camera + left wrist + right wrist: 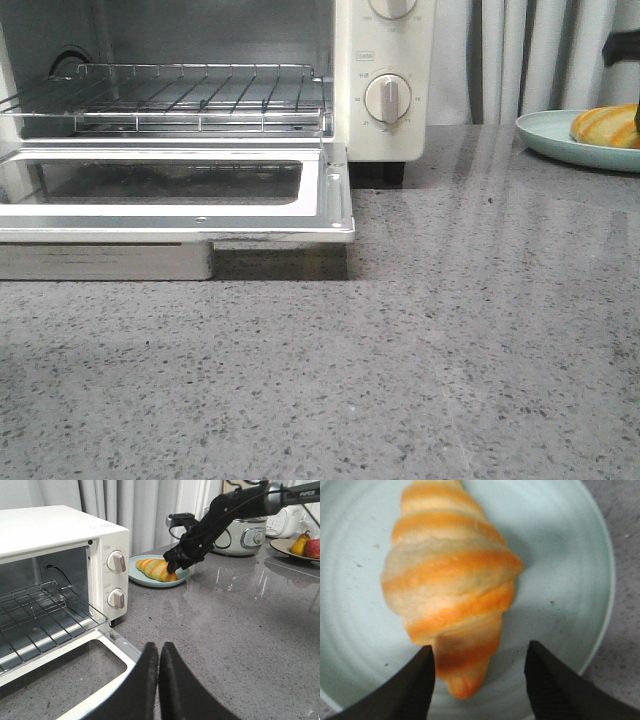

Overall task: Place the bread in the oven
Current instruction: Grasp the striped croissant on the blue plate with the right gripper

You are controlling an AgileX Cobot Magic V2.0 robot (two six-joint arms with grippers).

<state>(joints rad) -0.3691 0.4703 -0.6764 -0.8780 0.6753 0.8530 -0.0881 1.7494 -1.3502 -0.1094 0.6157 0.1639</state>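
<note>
The bread (451,585), a golden-orange roll with cream stripes, lies on a pale blue plate (570,560); it also shows in the left wrist view (156,569) and at the front view's right edge (606,125). My right gripper (480,652) is open just over the roll's near tip, one finger beside it and the other apart. The cream-white oven (385,80) stands at the left with its door (325,195) folded down and the wire rack (180,95) bare. My left gripper (158,647) is shut and empty, above the counter by the door's corner.
The plate (560,135) sits on the grey speckled counter right of the oven. In the left wrist view a rice cooker (247,532) and a dish of fruit (302,545) stand further back. Curtains hang behind.
</note>
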